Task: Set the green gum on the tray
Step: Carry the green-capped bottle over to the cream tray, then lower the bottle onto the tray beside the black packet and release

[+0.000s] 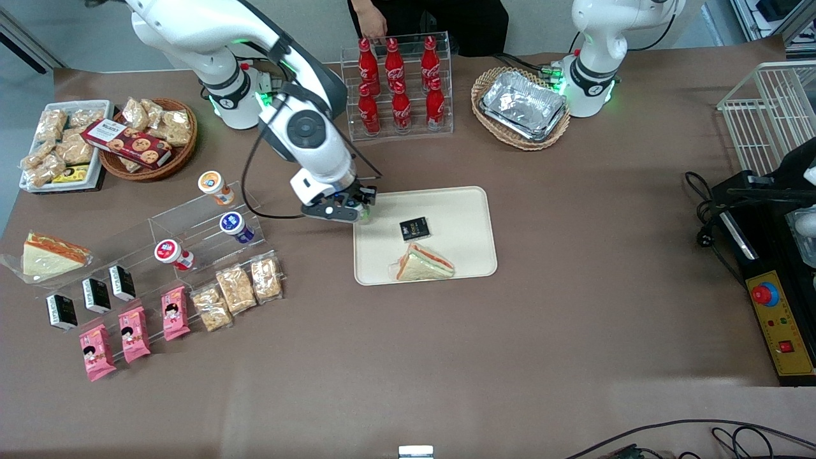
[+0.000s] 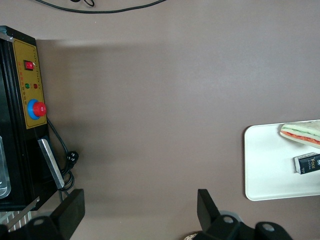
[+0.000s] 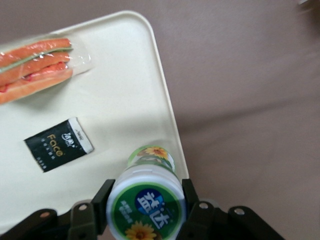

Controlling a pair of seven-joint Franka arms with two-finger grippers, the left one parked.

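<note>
- Gripper: jaws clamped on the green gum, carried upright.
- Position: over the tray edge, left of frame centre, presumably for release.

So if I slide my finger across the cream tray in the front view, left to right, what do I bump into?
End effector shut on the green gum at the tray edge → small black packet → wrapped sandwich.
</note>
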